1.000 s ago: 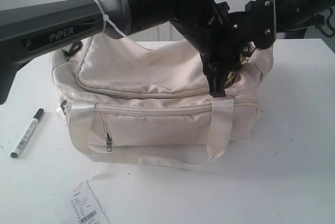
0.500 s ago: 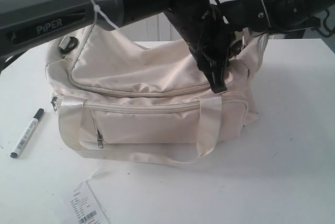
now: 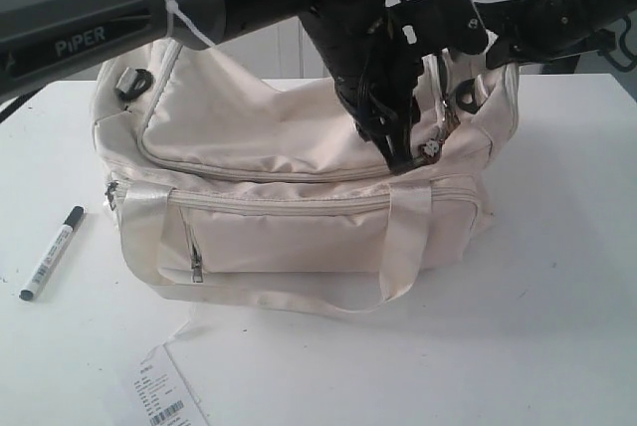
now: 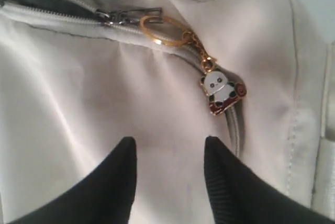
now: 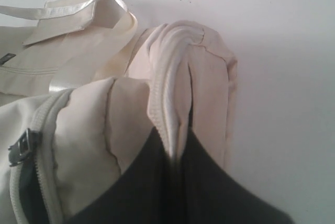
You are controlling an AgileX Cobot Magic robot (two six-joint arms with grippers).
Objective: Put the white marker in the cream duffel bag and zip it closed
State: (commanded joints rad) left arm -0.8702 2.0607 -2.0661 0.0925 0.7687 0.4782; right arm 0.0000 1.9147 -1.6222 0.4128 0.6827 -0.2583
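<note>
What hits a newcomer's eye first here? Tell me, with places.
The cream bag fills the middle of the table. The right end effector is shut on a fold at the bag's end. The open left end effector hovers over the bag's top by a dangling panda charm. The marker lies on the table, left of the bag in the exterior view.

The white marker lies flat, left of the upright cream duffel bag.
</note>
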